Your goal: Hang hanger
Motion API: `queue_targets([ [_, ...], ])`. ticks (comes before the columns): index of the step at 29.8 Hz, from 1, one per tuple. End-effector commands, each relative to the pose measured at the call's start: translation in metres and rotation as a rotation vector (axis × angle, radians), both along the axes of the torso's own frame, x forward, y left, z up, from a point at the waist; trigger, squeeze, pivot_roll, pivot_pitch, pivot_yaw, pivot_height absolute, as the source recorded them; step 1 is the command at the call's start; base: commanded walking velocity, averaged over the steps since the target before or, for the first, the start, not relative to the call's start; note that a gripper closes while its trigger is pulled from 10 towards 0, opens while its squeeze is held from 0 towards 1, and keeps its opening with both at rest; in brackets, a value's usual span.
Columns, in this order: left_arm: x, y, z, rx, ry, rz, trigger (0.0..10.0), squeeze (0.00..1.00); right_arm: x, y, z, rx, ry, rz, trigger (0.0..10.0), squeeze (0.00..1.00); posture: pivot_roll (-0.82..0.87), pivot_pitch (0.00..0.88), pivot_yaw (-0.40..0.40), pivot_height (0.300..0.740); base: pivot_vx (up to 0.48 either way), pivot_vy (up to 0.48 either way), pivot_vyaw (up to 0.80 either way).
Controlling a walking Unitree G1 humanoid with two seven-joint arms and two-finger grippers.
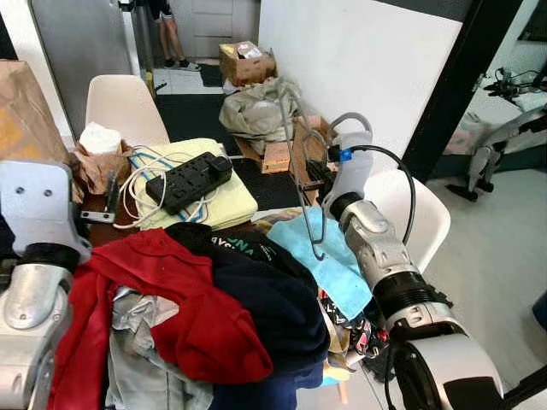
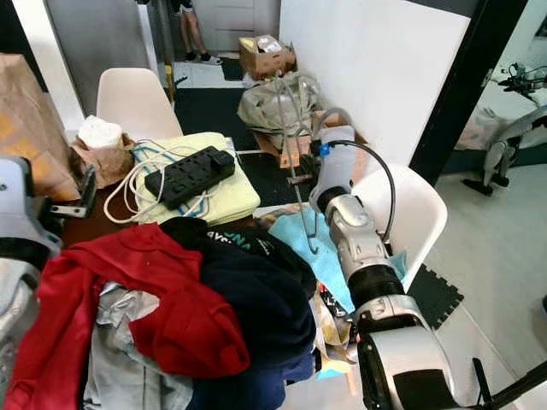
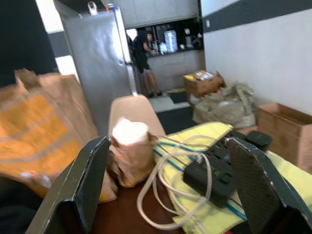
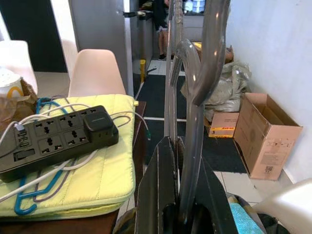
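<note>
A grey translucent hanger (image 4: 194, 78) stands upright between the black fingers (image 4: 161, 190) of my right gripper (image 4: 184, 200), which is shut on its lower part. In the left eye view the same right gripper (image 1: 314, 181) holds the hanger (image 1: 317, 248) over the right edge of the table, above a light blue cloth (image 1: 329, 260). My left gripper (image 3: 170, 190) is open wide with nothing between its fingers, low at the table's left side, facing a black power strip (image 3: 214, 168).
A clothes pile lies in front of me: red garment (image 1: 171, 290), navy garment (image 1: 273, 299). The power strip (image 1: 188, 179) rests on a yellow pad (image 1: 226, 205) with white cables. Brown paper bags (image 1: 26, 111), white chairs (image 1: 124, 107), cardboard boxes (image 4: 265, 131) and a white wall (image 1: 359, 60) surround the table.
</note>
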State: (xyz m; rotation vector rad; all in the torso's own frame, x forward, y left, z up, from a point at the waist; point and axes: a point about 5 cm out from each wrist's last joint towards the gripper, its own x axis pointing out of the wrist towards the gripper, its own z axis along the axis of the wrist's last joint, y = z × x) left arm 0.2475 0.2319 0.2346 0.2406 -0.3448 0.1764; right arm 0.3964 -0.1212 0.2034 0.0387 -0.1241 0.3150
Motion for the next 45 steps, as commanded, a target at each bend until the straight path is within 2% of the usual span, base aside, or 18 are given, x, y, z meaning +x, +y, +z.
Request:
queue_targets([
  [1,0.000,0.003,-0.011,-0.016,0.049,0.016,10.0,0.00,0.000,0.002,0.000,0.016,-0.002,0.005,10.0,0.00,0.23,0.000,-0.095,0.740,0.000,0.345,0.00],
  [5,-0.005,0.006,-0.043,-0.118,0.131,0.050,10.0,0.00,-0.002,0.012,-0.002,-0.005,0.007,0.056,10.0,0.00,0.21,0.000,-0.116,0.740,0.000,0.359,0.00],
  [7,-0.005,0.005,-0.047,-0.129,0.141,0.051,10.0,0.00,-0.003,0.012,-0.002,-0.007,0.008,0.060,10.0,0.00,0.21,0.000,-0.117,0.740,0.000,0.356,0.00],
  [12,-0.005,0.000,-0.055,-0.143,0.159,0.047,10.0,0.00,-0.002,0.011,-0.002,-0.018,0.008,0.069,10.0,0.00,0.20,0.000,-0.118,0.740,0.000,0.354,0.00],
  [24,-0.005,-0.003,-0.053,-0.146,0.154,0.028,10.0,0.00,-0.002,0.006,0.001,-0.018,0.000,0.055,10.0,0.00,0.19,0.000,-0.112,0.740,0.000,0.357,0.00],
  [30,-0.004,-0.008,-0.037,-0.121,0.106,0.006,10.0,0.00,-0.001,0.005,0.006,-0.019,-0.012,0.050,10.0,0.00,0.20,0.000,-0.123,0.740,0.000,0.358,0.00],
  [33,-0.006,-0.011,-0.015,-0.088,0.041,0.006,10.0,0.00,0.001,0.005,0.010,-0.025,-0.019,0.045,10.0,0.00,0.21,0.000,-0.131,0.740,0.000,0.336,0.00],
  [36,-0.008,-0.011,-0.003,-0.084,0.006,0.019,10.0,0.00,0.002,0.007,0.014,-0.022,-0.030,0.048,10.0,0.00,0.22,0.000,-0.136,0.740,0.000,0.096,0.00],
  [45,-0.013,-0.015,0.003,-0.084,-0.016,-0.002,10.0,0.00,0.002,0.010,0.016,-0.010,-0.033,0.060,10.0,0.00,0.23,0.000,-0.144,0.740,0.000,-0.052,0.00],
])
